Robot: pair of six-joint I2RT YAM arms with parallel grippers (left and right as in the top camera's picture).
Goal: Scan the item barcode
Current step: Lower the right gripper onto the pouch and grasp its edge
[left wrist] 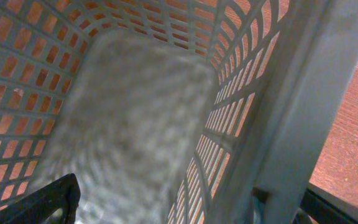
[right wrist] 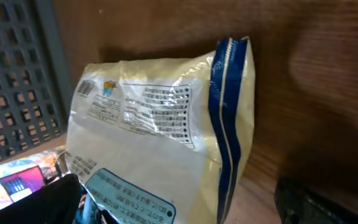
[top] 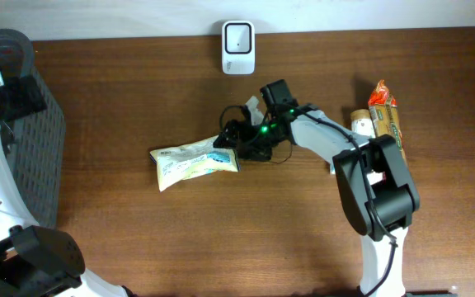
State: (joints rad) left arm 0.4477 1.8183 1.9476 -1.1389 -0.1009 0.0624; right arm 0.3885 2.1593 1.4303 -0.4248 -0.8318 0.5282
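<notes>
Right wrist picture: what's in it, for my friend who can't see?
A pale yellow bag with a blue stripe and small print lies on the brown table. A grey basket is at left, and dark open fingers frame the bottom corners.

Table (top: 180, 239): dark brown wood grain, filling the overhead view.
Centre, slightly toward 9 o'clock: a cream-yellow pouch (top: 192, 162) lying flat with its length across the table, printed panels up, a blue stripe at one end.
12 o'clock, at the far edge: a white scanner (top: 238, 37) with a dark window.
9 o'clock, at the left edge: a grey lattice basket (top: 44, 157).
2 o'clock: an orange-red packet (top: 383, 107) just beside a pale tube (top: 361, 120); whether they touch is unclear.
</notes>
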